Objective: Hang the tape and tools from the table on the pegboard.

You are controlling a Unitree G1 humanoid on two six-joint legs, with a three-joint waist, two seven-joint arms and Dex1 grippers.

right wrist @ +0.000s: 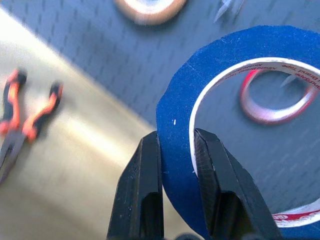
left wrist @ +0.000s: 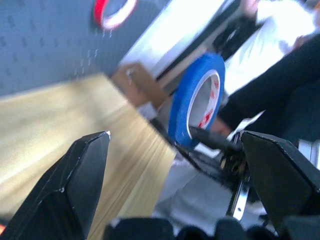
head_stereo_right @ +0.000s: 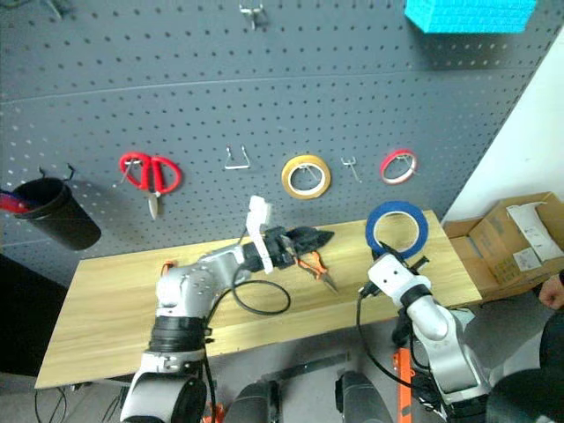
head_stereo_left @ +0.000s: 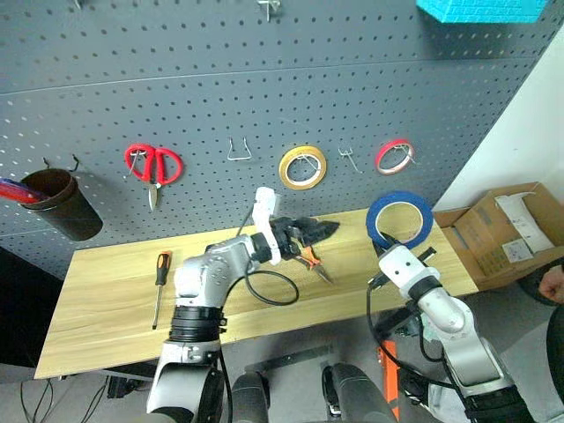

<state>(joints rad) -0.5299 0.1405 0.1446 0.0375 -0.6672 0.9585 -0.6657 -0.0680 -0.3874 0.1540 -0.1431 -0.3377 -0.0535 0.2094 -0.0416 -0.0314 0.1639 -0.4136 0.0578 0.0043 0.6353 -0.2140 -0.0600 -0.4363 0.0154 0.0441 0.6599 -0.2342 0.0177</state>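
Holding the tape upright above the right end of the table, before the pegboard.
Right gripper clenched on the blue ring's wall, one finger inside the hole, one outside; left gripper spread wide, empty, above the pliers; screwdriver lying toward the table's left end; red scissors, yellow roll and red roll hanging on hooks.
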